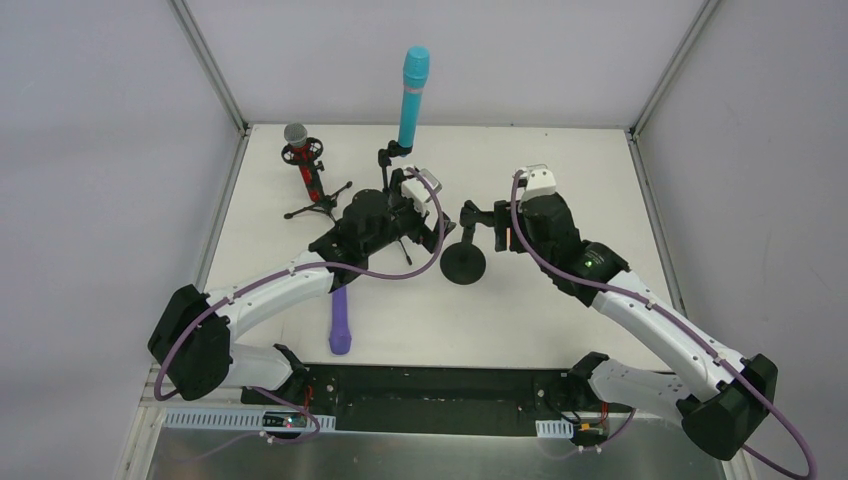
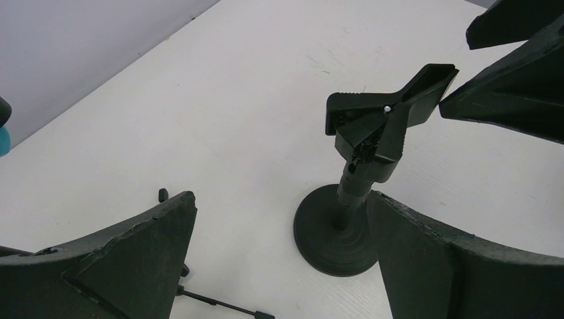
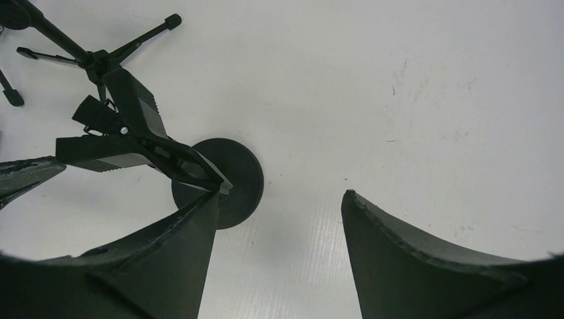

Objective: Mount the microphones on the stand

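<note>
The red microphone (image 1: 300, 150) with a grey mesh head sits in a small tripod stand (image 1: 318, 205) at the back left. The cyan microphone (image 1: 413, 95) stands upright in a clip stand (image 1: 388, 160). The purple microphone (image 1: 340, 320) lies flat on the table near the left arm. A round-based stand (image 1: 465, 263) with an empty clip (image 1: 478, 215) is at mid-table. My left gripper (image 2: 279, 212) is open, just left of that stand's base (image 2: 332, 232). My right gripper (image 3: 280, 195) is open, with one fingertip (image 3: 211, 199) at the tip of the clip's closed jaws.
Tripod legs (image 3: 93, 56) spread over the table to the left of the round base (image 3: 226, 179). White walls and frame posts (image 1: 210, 65) enclose the table on three sides. A purple cable (image 1: 400, 270) loops from the left arm over the table.
</note>
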### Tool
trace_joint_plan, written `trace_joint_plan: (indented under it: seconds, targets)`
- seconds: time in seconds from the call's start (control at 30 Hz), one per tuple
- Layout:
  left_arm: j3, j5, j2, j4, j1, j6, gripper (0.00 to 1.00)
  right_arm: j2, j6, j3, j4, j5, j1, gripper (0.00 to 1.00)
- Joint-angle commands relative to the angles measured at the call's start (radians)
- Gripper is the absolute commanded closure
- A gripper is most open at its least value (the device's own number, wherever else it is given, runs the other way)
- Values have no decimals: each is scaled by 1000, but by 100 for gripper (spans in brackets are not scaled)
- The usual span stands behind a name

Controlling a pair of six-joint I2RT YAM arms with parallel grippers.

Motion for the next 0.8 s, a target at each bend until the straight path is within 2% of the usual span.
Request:
trace_joint_plan:
  seconds: [0.0,0.43,0.77]
  targets:
    - [-4,-21,-38,43,10,12,1,-1,26,35,50,60,-7,29]
    - [-15,-43,-43,61,12,11,1,7,113,-15,85,45,-20,28]
    - [0,-45,-32,33,13,-63,1,-203,280,-231,22,-87,-21,27]
